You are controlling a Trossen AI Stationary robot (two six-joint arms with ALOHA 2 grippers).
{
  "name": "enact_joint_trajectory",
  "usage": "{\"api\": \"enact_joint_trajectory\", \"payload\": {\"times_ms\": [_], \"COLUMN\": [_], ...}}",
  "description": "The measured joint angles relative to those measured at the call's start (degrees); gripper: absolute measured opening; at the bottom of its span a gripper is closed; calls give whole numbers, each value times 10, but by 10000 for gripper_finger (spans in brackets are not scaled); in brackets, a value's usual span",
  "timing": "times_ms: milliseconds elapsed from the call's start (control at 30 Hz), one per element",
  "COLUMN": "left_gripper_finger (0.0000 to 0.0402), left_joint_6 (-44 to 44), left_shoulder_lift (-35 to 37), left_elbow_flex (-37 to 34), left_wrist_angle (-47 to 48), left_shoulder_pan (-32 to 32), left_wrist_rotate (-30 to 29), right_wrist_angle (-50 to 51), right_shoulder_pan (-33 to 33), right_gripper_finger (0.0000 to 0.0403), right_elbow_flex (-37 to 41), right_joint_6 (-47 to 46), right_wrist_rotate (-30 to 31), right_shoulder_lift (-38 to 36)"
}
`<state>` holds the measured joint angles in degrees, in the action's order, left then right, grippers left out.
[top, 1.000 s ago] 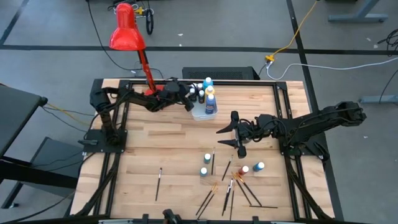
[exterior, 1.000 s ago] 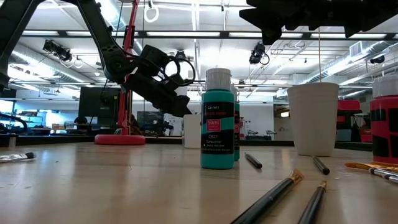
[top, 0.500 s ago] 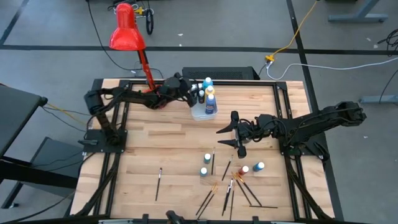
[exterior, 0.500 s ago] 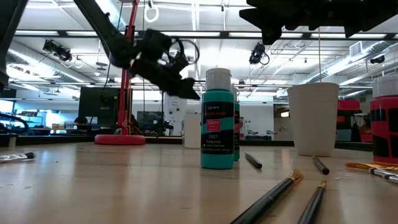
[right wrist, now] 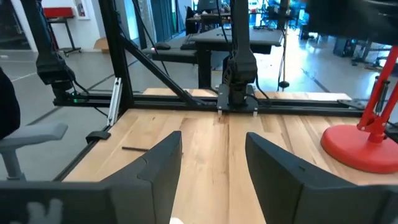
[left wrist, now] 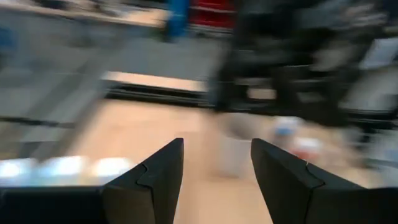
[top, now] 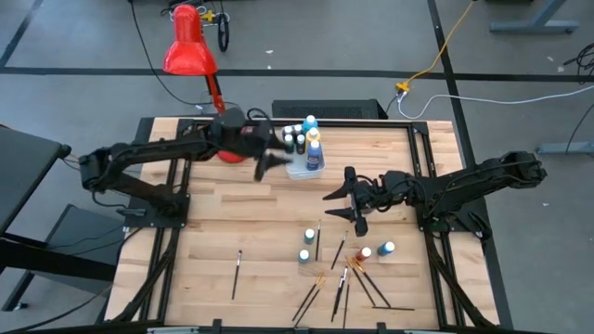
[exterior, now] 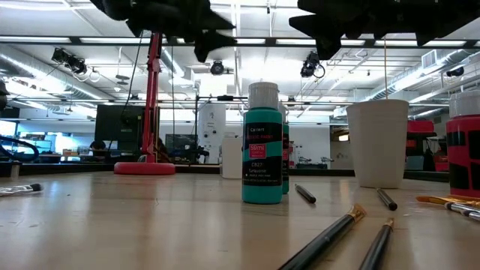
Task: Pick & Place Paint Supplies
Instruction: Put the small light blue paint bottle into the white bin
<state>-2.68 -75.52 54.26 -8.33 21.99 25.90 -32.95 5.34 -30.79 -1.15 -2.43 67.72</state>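
The worktop (top: 269, 223) is pale, smooth wood planking with a soft sheen, framed by matt black metal rails (top: 436, 269), while the teal paint bottle (exterior: 262, 154) looks like glossy plastic under a white ribbed cap and the red desk lamp (top: 188, 51) shows shiny enamel.

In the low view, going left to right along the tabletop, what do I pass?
Red lamp base → teal paint bottle → dark paintbrush → white cup → red paint bottle at the right edge.
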Motion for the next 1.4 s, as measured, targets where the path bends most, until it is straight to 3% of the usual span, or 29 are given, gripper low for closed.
{"api": "enact_joint_trajectory", "payload": {"times_ms": [100, 200, 433, 567, 667, 767, 933, 1067, 1400], "left_gripper_finger": [192, 179, 153, 149, 151, 153, 153, 153, 154], "left_joint_6": [-26, 6, 94, 112, 120, 130, 119, 91, 72], "left_shoulder_lift": [0, -6, -20, -41, -68, -101, -154, -191, -213], "left_elbow_flex": [0, 0, -1, -2, 0, 0, 1, 0, 2], "left_wrist_angle": [11, 22, 34, 34, 9, -25, -83, -117, -153], "left_shoulder_pan": [-39, -91, -207, -255, -274, -286, -293, -293, -333], "left_wrist_rotate": [74, 91, -33, -106, -127, -132, -147, -143, -126], "right_wrist_angle": [11, 14, 37, 69, 102, 139, 239, 307, 287], "right_shoulder_pan": [0, 0, 0, 0, 0, 2, 12, 17, 22], "right_gripper_finger": [178, 178, 178, 178, 178, 178, 178, 178, 178], "right_elbow_flex": [0, 0, 0, 0, 0, -5, -4, -4, -4], "right_joint_6": [0, -1, -1, -3, -21, -29, -15, 48, 68], "right_wrist_rotate": [0, 0, -3, -62, -143, -177, -181, -182, -181], "right_shoulder_lift": [0, 0, 0, 0, -8, -28, -59, -71, -69]}}
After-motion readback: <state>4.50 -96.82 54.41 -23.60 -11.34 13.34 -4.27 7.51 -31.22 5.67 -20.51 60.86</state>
